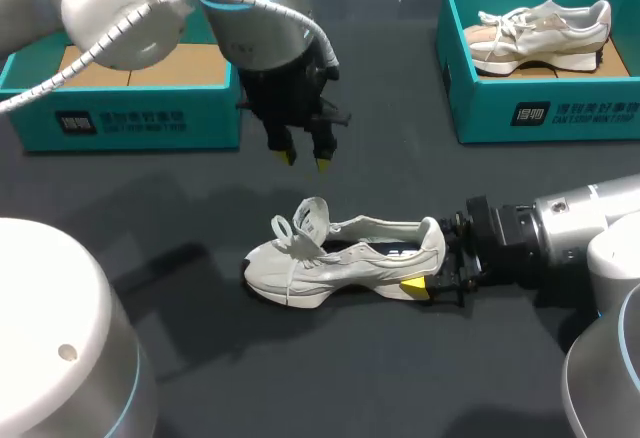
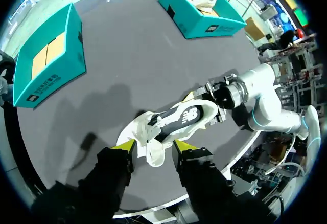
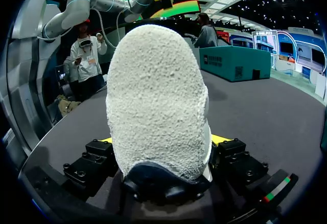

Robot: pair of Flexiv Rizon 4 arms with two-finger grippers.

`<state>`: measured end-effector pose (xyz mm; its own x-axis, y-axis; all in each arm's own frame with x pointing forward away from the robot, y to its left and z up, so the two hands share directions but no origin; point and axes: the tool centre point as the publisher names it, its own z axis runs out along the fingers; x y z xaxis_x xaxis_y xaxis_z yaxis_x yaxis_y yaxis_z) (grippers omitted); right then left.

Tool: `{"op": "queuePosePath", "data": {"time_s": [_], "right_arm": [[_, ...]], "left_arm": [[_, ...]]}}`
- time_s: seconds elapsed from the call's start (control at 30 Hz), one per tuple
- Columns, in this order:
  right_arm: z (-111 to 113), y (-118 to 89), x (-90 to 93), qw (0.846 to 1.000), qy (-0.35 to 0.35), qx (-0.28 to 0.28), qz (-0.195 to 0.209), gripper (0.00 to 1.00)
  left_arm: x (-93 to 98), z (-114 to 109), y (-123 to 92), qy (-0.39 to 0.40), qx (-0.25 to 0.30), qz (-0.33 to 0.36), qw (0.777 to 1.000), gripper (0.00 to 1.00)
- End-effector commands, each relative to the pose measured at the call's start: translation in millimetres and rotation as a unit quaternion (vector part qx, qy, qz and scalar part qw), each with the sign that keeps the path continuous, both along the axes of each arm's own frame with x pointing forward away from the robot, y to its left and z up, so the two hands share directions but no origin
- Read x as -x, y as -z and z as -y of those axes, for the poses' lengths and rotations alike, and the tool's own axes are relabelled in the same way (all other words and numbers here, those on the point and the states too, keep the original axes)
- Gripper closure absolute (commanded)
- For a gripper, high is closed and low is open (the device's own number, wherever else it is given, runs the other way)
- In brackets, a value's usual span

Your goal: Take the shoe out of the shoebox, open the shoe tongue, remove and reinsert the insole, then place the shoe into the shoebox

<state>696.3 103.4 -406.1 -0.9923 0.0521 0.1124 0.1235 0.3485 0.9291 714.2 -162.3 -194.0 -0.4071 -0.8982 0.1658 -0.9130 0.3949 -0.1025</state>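
While the right claw [image 1: 430, 263] is clamped on the heel of the white sneaker [image 1: 335, 258], which sits on the dark table [image 1: 300, 378] with its toe pointing away from that claw, the left claw [image 1: 305, 160] hangs above the raised tongue [image 1: 312, 216], fingers narrowly parted and holding nothing. A cardboard-lined shoebox [image 1: 130, 123] stands just beside the left claw. The other shoebox [image 1: 545, 113], well apart from both claws, holds a second sneaker [image 1: 540, 28].

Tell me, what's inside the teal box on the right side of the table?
One pale shoe with white laces rests in the teal box, on a brown bottom. The shoe covers most of that bottom, so anything beneath it cannot be seen.
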Motion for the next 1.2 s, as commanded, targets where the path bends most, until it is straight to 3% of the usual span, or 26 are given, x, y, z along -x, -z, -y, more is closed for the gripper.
{"op": "queuePosePath", "data": {"time_s": [0.03, 0.17, 0.47, 0.63, 0.9, 1.2], "right_arm": [[-1.4, 1.3, -0.8, 1.000, 0.001, 0.003, 0.000, 1.00], [-1.4, 1.3, -0.8, 1.000, 0.001, 0.003, 0.000, 1.00], [-1.4, 1.3, -0.8, 1.000, 0.001, 0.003, 0.000, 1.00], [-1.4, 1.3, -0.8, 1.000, 0.001, 0.003, 0.000, 1.00], [-1.4, 1.3, -0.8, 1.000, 0.001, 0.003, 0.000, 1.00], [-1.4, 1.3, -0.8, 1.000, 0.001, 0.003, 0.000, 1.00]], "left_arm": [[-10.3, 21.3, -10.6, 0.240, 0.036, 0.018, 0.970, 1.00], [-9.7, 45.0, -11.7, 0.442, 0.008, 0.026, 0.897, 1.00], [-9.7, 45.0, -11.7, 0.442, 0.008, 0.026, 0.897, 1.00], [0.6, 50.6, -1.8, 0.513, 0.014, 0.092, 0.853, 1.00], [19.4, 59.6, 18.0, 0.595, 0.054, 0.112, 0.794, 1.00], [19.4, 59.6, 18.0, 0.595, 0.054, 0.112, 0.794, 1.00]]}}
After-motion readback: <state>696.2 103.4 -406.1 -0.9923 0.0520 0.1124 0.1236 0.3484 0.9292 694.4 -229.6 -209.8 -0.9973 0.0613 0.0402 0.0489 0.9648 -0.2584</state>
